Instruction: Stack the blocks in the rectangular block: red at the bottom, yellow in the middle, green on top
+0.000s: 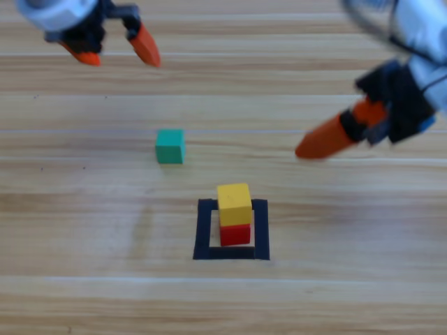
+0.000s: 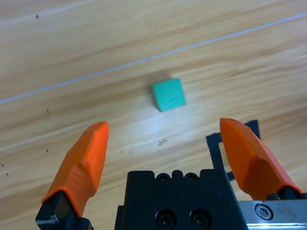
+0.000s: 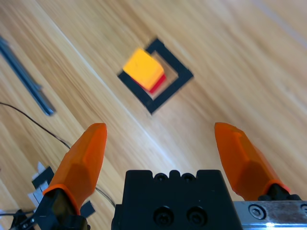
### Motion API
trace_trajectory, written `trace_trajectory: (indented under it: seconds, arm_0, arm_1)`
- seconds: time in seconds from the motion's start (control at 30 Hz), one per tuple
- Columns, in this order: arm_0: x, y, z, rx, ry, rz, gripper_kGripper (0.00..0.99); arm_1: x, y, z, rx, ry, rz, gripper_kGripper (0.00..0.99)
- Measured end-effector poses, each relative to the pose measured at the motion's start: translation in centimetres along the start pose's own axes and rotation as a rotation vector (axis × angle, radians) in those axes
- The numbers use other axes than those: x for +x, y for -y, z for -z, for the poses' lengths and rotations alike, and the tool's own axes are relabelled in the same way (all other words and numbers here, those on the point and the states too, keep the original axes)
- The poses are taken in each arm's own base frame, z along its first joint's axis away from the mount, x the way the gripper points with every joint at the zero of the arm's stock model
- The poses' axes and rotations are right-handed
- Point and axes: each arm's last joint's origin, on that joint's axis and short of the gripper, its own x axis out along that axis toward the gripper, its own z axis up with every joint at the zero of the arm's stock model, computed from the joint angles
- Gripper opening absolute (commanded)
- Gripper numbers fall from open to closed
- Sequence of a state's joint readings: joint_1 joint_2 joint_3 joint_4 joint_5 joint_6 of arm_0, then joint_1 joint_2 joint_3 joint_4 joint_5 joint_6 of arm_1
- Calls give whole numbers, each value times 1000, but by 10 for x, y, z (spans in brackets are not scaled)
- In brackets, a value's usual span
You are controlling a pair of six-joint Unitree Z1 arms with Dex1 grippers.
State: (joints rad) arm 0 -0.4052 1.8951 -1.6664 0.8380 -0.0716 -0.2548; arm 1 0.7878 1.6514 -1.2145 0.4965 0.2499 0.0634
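Note:
The yellow cube (image 1: 234, 201) sits on the red cube (image 1: 236, 234) inside the black tape outline (image 1: 203, 230). The teal-green cube (image 1: 170, 146) lies alone on the wood, up and left of the outline. My left gripper (image 1: 116, 50) hovers open at the top left, well behind the green cube (image 2: 169, 94), which shows ahead between its fingers; a corner of the tape (image 2: 214, 143) peeks in beside them. My right gripper (image 1: 328, 137) hangs open to the right of the stack. Its wrist view shows the yellow cube (image 3: 143, 68), red cube (image 3: 158, 83) and tape (image 3: 171, 92) ahead.
Wooden planks run across the table. In the right wrist view a grey bar (image 3: 28, 79) and a thin cable (image 3: 33, 122) lie off to the left, beyond the outline.

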Motion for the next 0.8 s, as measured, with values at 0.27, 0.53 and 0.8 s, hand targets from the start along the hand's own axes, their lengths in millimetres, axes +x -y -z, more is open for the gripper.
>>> trace_trajectory:
  seconds: [0.27,0.53,0.8]
  arm_0:
    - [94,57,-34,-78,-185,-149,988]
    - [131,100,-11,-51,-251,-171,990]
    - [133,98,-9,-68,-233,-226,990]
  arm_1:
    - [-38,-9,39,-214,134,-106,989]
    - [-43,-11,46,-273,100,-111,989]
    - [-42,-10,48,-278,82,-113,989]
